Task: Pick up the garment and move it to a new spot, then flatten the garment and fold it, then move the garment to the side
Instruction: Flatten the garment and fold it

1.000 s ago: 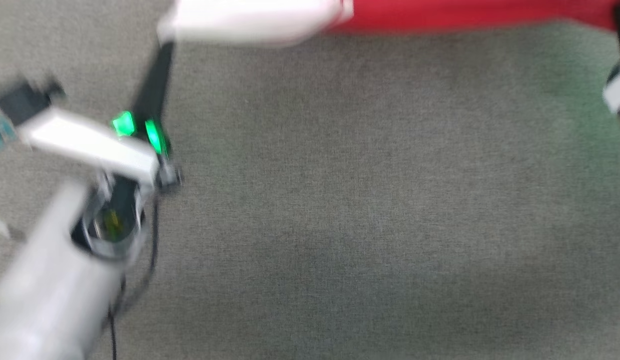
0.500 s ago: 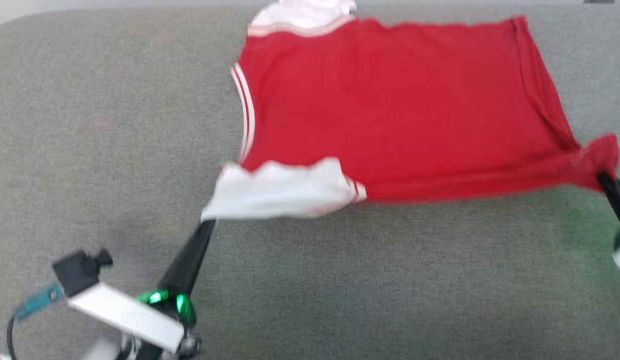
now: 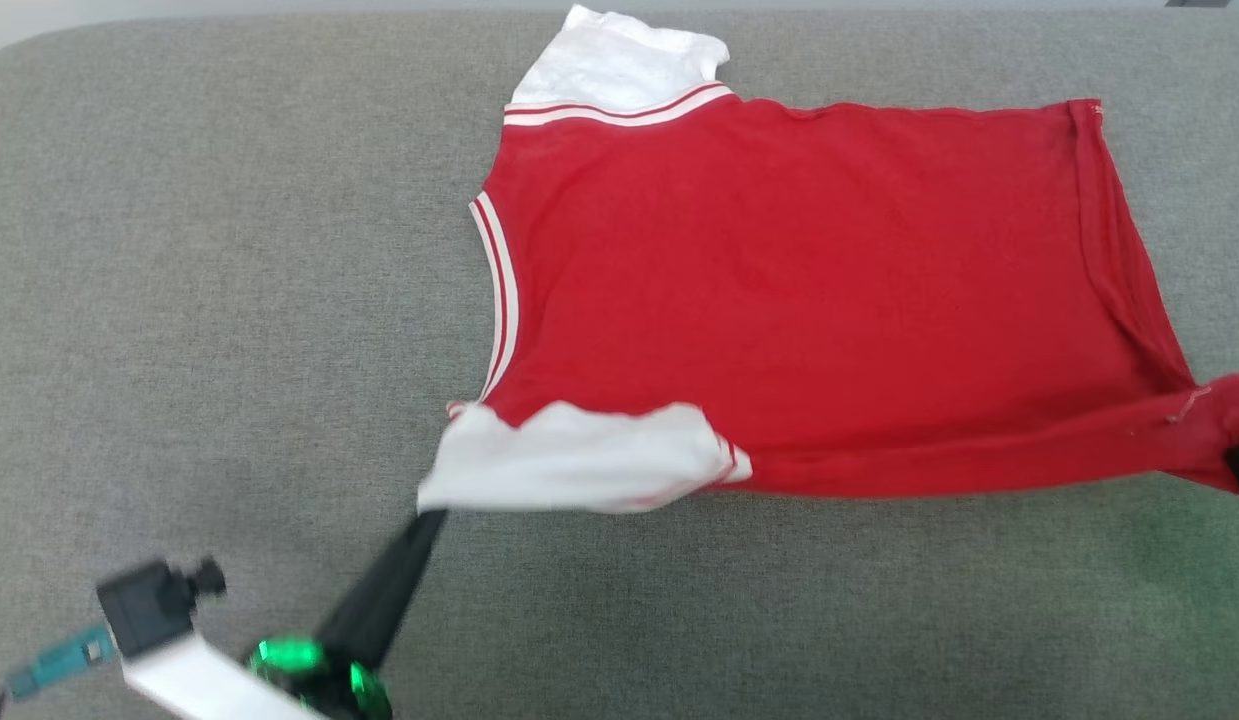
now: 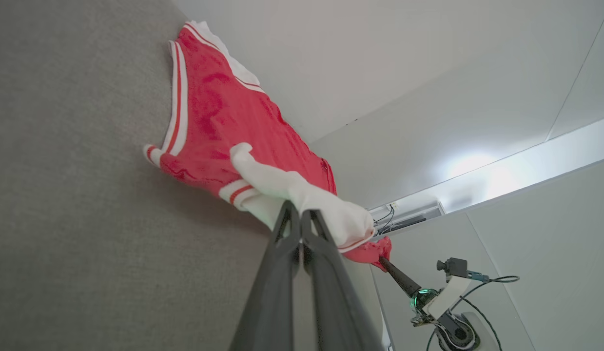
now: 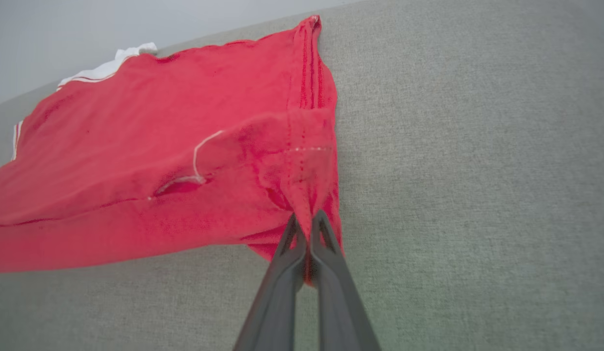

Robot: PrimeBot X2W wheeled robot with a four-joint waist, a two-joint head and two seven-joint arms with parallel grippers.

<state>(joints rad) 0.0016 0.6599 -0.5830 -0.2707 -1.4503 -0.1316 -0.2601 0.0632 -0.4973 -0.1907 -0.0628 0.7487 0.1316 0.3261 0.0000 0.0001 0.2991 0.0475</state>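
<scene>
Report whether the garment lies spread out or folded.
Mostly spread, not folded: the garment lies open on the grey surface, near corners pinched by the left gripper and right gripper.

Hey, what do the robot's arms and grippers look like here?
The left gripper and right gripper each have two long, dark, tapering fingers. Behind them: a green glowing ring, a white bracket with a small black camera, and dark cables.

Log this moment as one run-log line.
stage: flattening garment | left gripper: shut on its white corner | right gripper: shut on its red hem corner | garment: spread on grey cushion, near edge raised
</scene>
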